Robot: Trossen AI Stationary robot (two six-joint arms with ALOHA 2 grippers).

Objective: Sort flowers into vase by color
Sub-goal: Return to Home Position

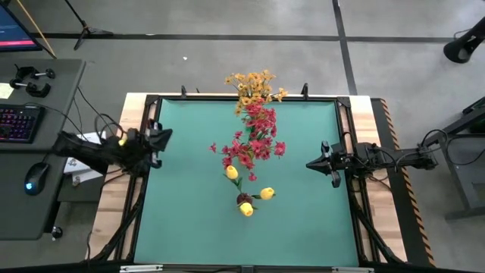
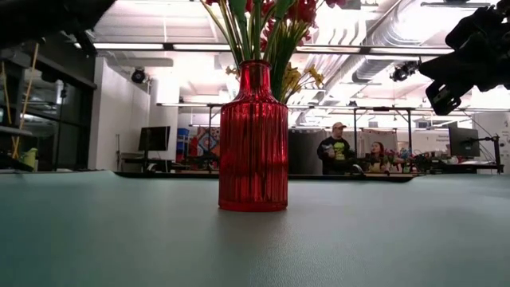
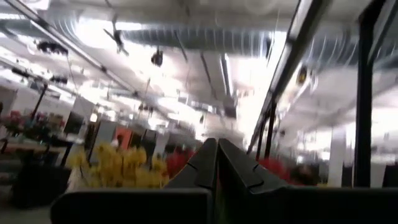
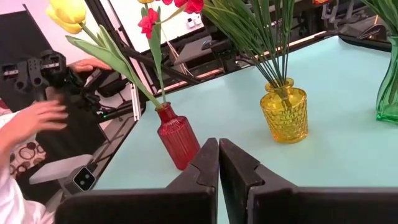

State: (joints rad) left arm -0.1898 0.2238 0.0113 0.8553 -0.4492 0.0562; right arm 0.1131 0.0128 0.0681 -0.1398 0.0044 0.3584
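Logged the left gripper (image 1: 165, 138) over the left edge of the table (image 1: 182, 227), about halfway along it, with fingers pressed flat together and nothing between them. Logged the right gripper (image 1: 312, 163) just inside the right edge, also about halfway along and pointing inward, with fingers likewise closed on nothing.

Counted three vases in a line running from the middle of the far edge toward the near edge. Found the green vase (image 4: 388, 81) nearest the far edge, carrying the orange-yellow sprays (image 1: 254, 82). Found the yellow vase (image 4: 284, 115) next, around mid-table, packed with green stalks and topped by the red flowers (image 1: 258, 144). Found the red vase (image 2: 253, 135) closest to the near edge, upright, holding the yellow tulips (image 1: 247, 209). Could not tell whether one red blossom seen above it in the right wrist view stands in this vase.

Noted a person's hand (image 4: 34, 121) beyond the near edge. Noted two people (image 2: 336, 147) far back in the room.
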